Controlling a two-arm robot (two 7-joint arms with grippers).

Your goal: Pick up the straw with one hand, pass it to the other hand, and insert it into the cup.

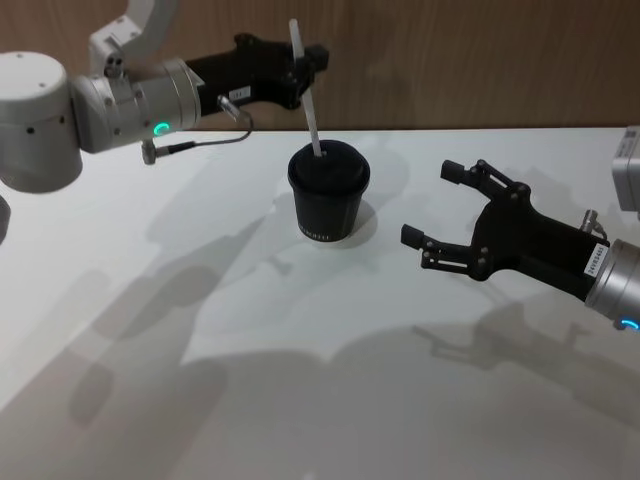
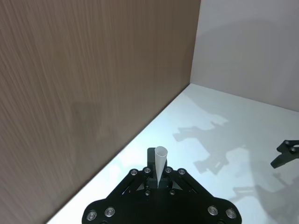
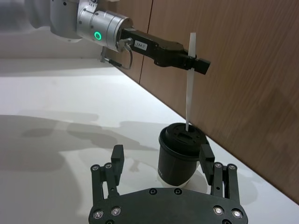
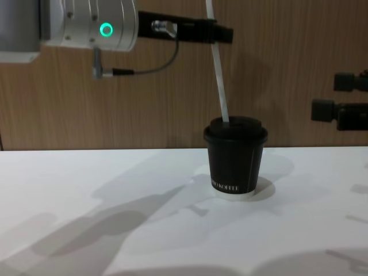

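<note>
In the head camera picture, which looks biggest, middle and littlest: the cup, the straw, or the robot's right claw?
1. Right gripper, open, looks biggest, though it may sit nearer the camera than the others.
2. Cup, a chunky black shape, comes next.
3. Straw, held by the left gripper, is taller than the cup but so thin it covers least.

We see a smooth, matt white tabletop [image 1: 300,400] before a wood-grain wall panel [image 2: 70,93]. The cup [image 4: 234,167] looks like matt black paper under a faintly glossy plastic lid. The straw [image 3: 189,84] is smooth white plastic. The left pincer [image 1: 305,62] is matt black, its wrist brushed silver metal.
</note>
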